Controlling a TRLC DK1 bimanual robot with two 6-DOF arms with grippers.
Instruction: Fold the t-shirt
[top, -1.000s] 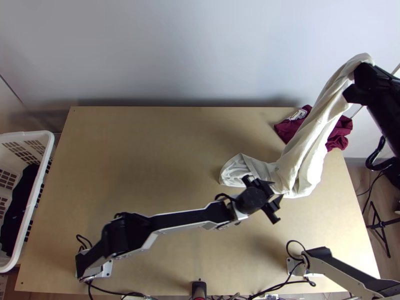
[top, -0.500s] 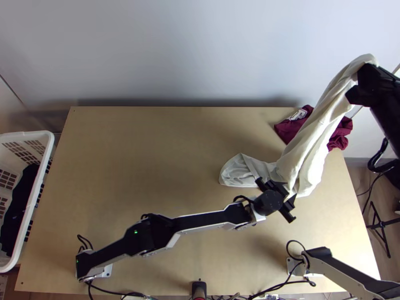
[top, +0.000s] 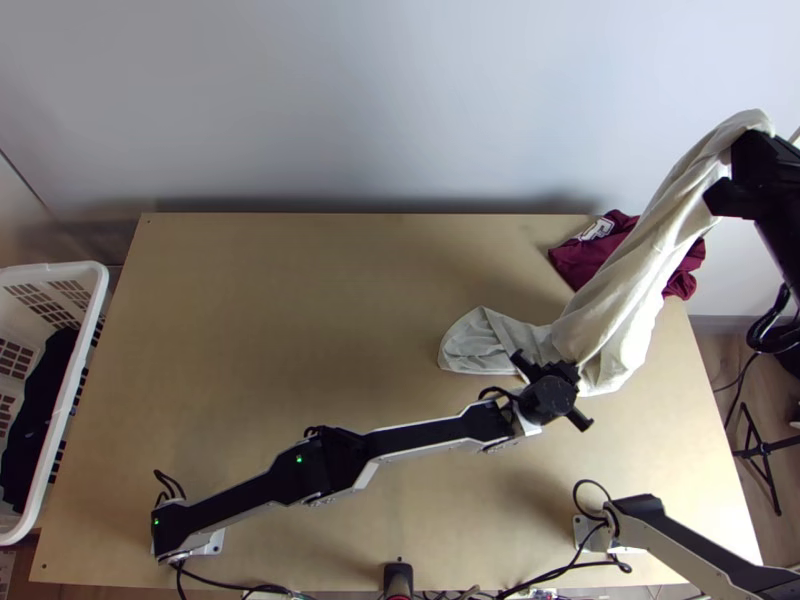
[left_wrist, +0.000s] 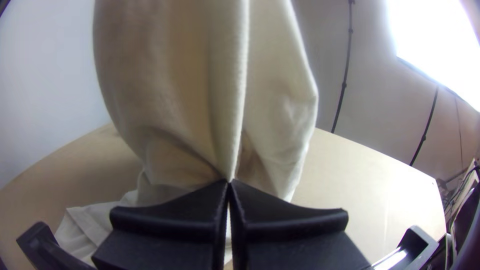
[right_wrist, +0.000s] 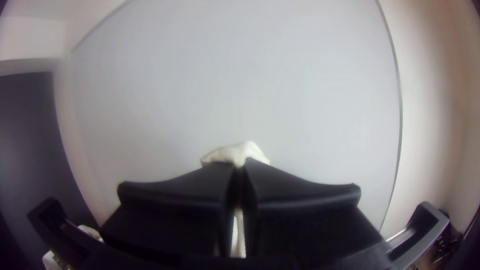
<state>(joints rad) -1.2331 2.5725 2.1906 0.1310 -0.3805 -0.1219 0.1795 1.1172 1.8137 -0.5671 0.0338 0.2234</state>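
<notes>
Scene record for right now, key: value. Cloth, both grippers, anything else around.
cream cloth: bunched, hanging; lower part on table
right gripper: raised, shut on cloth's upper end
left gripper: lower, shut on a fold of the cloth
fold status: not laid flat, no neat fold
maroon garment: crumpled, table's far right corner
white basket: left of table, dark cloth inside

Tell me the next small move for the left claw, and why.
I'd probably ease the left claw gently away from the right claw, drawing the cream cloth open: both claws appear to pinch it, yet it hangs gathered between them, with its lower end bunched on the table.
</notes>
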